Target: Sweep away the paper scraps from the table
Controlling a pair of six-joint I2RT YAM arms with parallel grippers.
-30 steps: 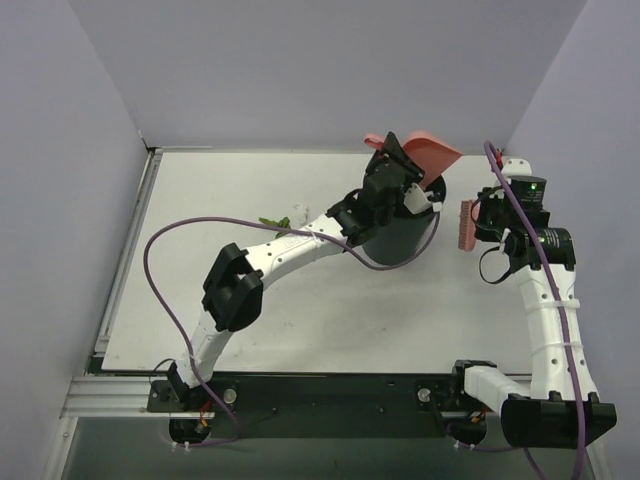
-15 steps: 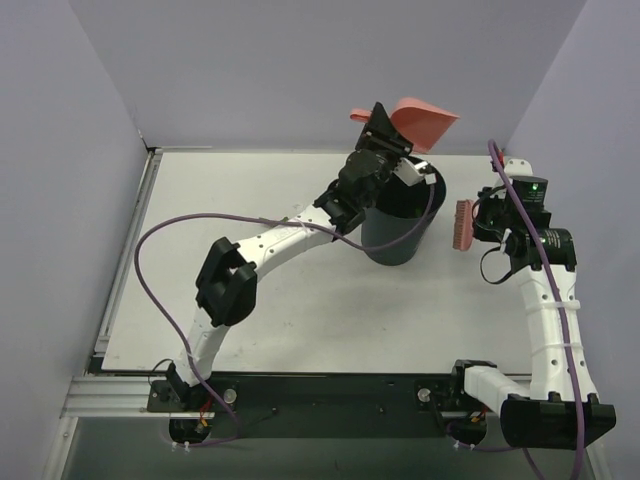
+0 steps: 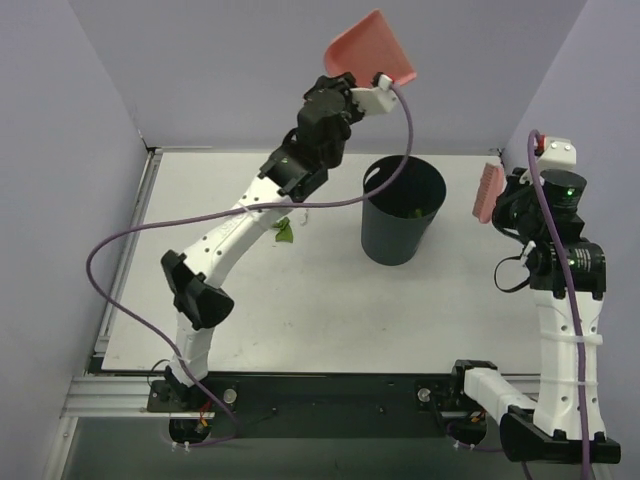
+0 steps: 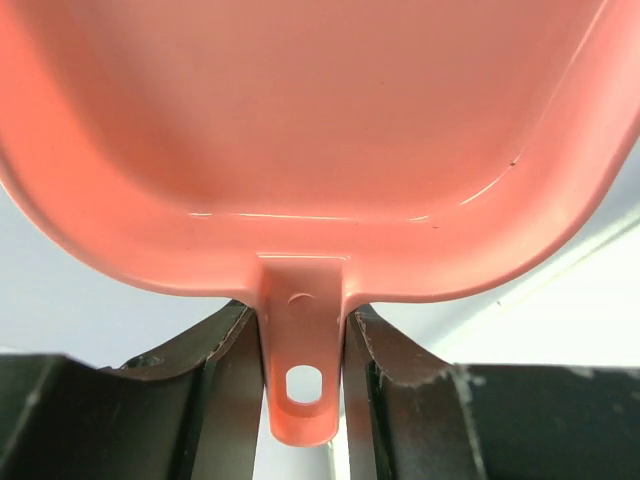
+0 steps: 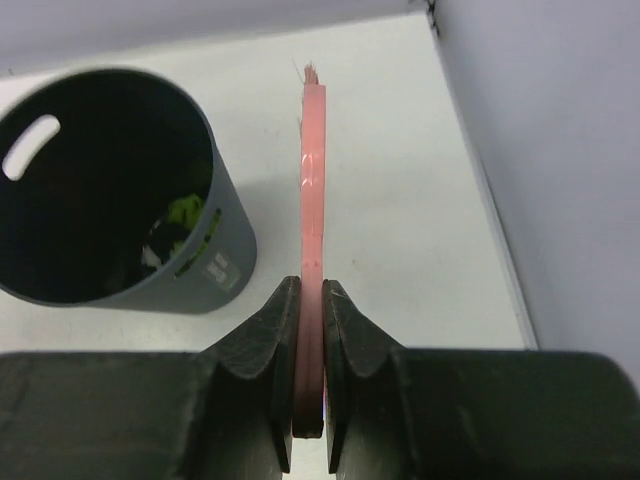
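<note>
My left gripper (image 3: 352, 92) is shut on the handle of the pink dustpan (image 3: 367, 48) and holds it high above the far part of the table (image 3: 251, 292); in the left wrist view the dustpan (image 4: 300, 130) looks empty, its handle (image 4: 302, 370) between my jaws. My right gripper (image 3: 505, 200) is shut on the pink brush (image 3: 488, 192), raised at the right of the black bin (image 3: 402, 210); the brush (image 5: 313, 180) shows edge-on in the right wrist view. Green and white paper scraps (image 5: 172, 232) lie inside the bin. A green scrap (image 3: 284, 232) lies on the table under the left arm.
The black bin (image 5: 110, 190) stands upright at mid-table. Purple-grey walls close in the back and both sides. A purple cable (image 3: 130, 262) loops off the left arm. A metal rail (image 3: 125, 262) runs along the table's left edge.
My left arm has lifted the dustpan up and back, away from over the bin. My right arm has risen and shifted the brush slightly to the right.
</note>
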